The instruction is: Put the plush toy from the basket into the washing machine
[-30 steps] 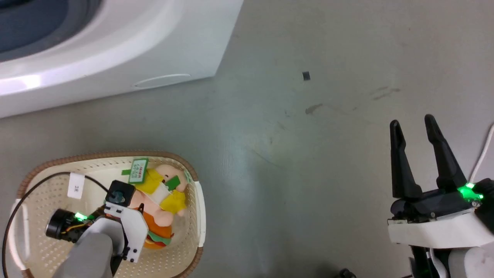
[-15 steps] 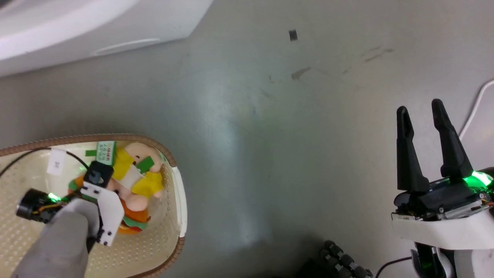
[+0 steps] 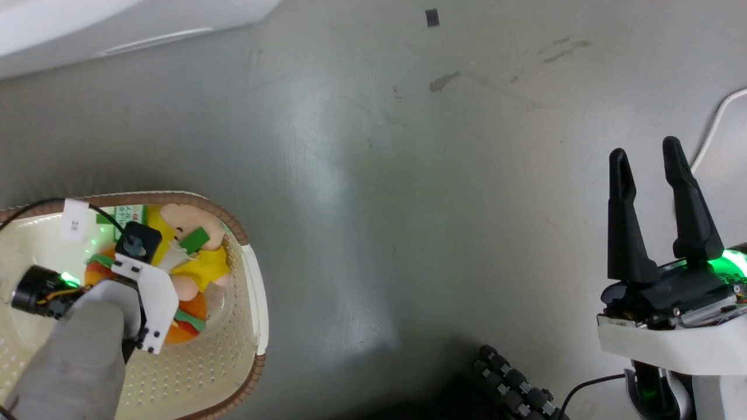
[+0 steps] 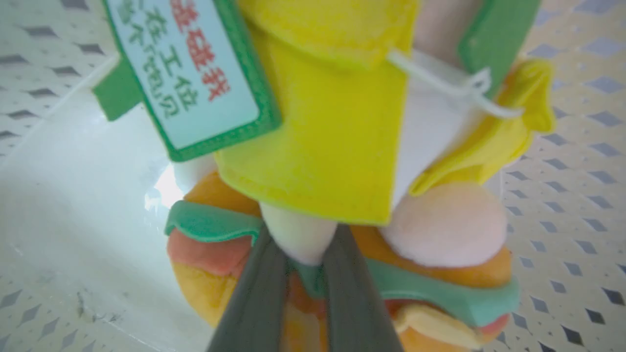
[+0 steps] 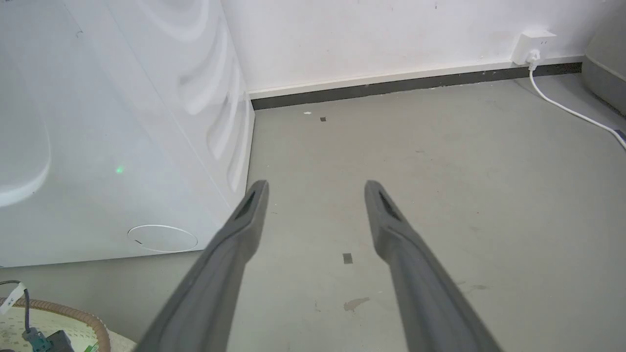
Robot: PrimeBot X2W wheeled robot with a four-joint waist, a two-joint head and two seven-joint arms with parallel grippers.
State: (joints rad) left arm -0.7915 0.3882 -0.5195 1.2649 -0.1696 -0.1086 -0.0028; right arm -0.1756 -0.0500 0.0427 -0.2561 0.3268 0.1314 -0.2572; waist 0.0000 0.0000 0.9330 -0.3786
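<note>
The plush toy, a pale-pink pig in a yellow jacket on an orange-and-green burger base, lies in the cream perforated basket at the lower left. My left arm's white wrist bracket hangs over the toy and hides the fingers. In the left wrist view my left gripper is shut on a pale leg of the plush toy, just above the burger base, beside its green-and-white sign. My right gripper is open over bare floor at the right, also open in its own view. The washing machine shows its white lower front.
A white cable runs along the floor from a wall socket at the right. A black ribbed part sits at the bottom edge. A small dark square lies on the grey floor. A paper label is on the black cable over the basket.
The head camera has moved, so the whole picture has shifted up and left. The left arm has come down onto the toy in the basket and its gripper has closed. The right gripper stays open.
</note>
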